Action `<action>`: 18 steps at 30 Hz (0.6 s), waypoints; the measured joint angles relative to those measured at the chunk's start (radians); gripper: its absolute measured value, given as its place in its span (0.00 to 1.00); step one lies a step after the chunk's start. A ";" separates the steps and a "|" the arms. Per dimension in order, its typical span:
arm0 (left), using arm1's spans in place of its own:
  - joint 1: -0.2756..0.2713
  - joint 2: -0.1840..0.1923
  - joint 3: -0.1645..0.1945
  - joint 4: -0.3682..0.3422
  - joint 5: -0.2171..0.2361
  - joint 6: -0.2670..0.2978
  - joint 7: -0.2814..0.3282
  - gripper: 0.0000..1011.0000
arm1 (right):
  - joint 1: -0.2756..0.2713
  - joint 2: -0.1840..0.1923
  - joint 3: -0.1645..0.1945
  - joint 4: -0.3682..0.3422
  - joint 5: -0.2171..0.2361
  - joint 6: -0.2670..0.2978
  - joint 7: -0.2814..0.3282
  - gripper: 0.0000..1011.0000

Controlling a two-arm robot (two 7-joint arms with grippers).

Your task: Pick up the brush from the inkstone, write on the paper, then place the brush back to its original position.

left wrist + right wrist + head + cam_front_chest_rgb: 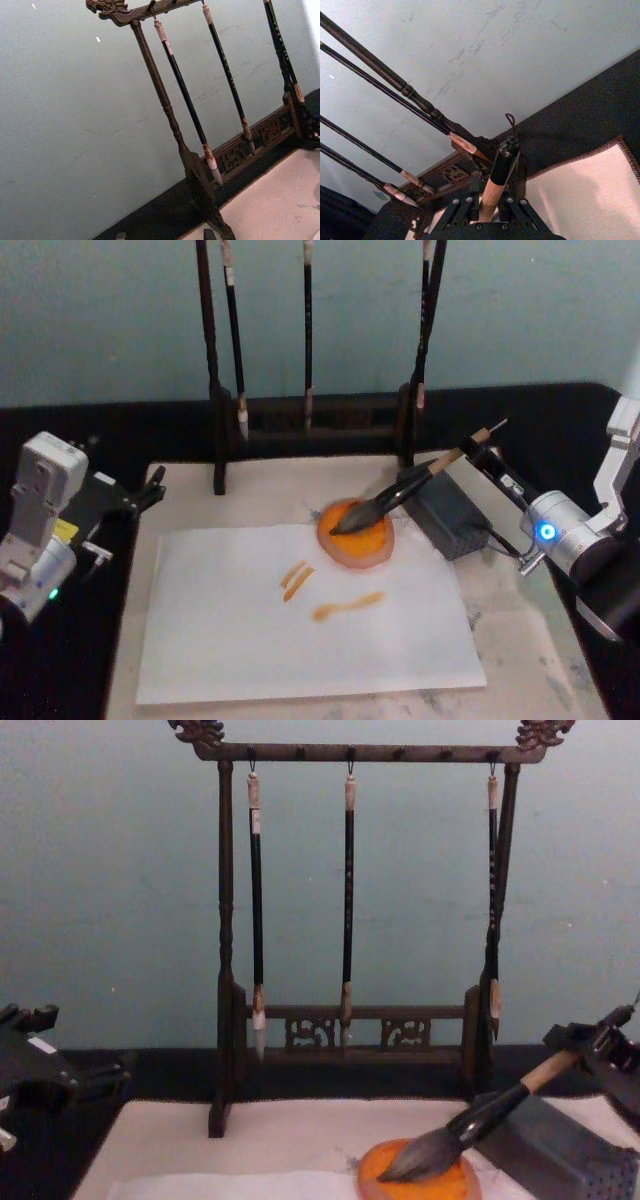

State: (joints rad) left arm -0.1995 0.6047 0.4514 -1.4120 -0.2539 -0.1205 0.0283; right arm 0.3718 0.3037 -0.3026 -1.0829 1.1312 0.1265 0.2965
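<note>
**Brush resting in inkstone, right hand on handle**

1. The brush point(400, 492) lies tilted. Its dark tuft rests in the orange inkstone point(355, 558) and its handle rises over the grey perforated block point(450, 515), which appears to prop the lean.
2. The right hand point(496, 190) is pinching the tan handle just below the black end with the cord loop.
3. The paper point(300, 640) lies flat on the cream felt mat point(270, 485), just beside the inkstone. It carries 3 orange strokes. The writing step cannot be judged done from these, with the right hand still closing on the brush.
4. The left hand point(140, 498) is parked at the desk's left edge, well apart from the work. Its gripper is open.
5. 3 thin brushes hang tip-down on the carved rack point(350, 752), clear of the paper.
6. No brand or legible writing is found. The strokes form no readable character, and the rack's carved panel cannot be read.
</note>
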 joint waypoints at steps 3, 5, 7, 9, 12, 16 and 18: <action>0.000 0.000 0.000 0.000 0.000 0.000 0.000 0.99 | 0.000 0.000 0.000 0.000 0.000 0.000 0.000 0.18; 0.000 0.000 0.000 0.000 0.000 0.000 0.000 0.99 | 0.000 0.000 0.000 0.000 0.000 0.000 0.000 0.18; 0.000 0.000 0.000 0.000 0.000 0.000 0.000 0.99 | 0.000 0.000 0.000 0.000 0.000 0.000 0.000 0.18; 0.000 0.000 0.000 0.000 0.000 0.000 0.000 0.99 | 0.000 0.000 0.000 0.000 0.000 0.000 0.000 0.18; 0.000 0.000 0.000 0.000 0.000 0.000 0.000 0.99 | 0.000 0.000 0.000 0.000 0.000 0.000 0.000 0.18; 0.000 0.000 0.000 0.000 0.000 0.000 0.000 0.99 | 0.000 0.000 0.000 0.000 0.000 0.000 0.000 0.18; 0.000 0.000 0.000 0.000 0.000 0.000 0.000 0.99 | 0.000 0.000 0.000 0.000 0.000 0.000 0.000 0.18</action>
State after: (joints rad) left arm -0.1995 0.6047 0.4514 -1.4120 -0.2539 -0.1205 0.0283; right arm 0.3719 0.3036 -0.3026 -1.0830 1.1313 0.1266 0.2965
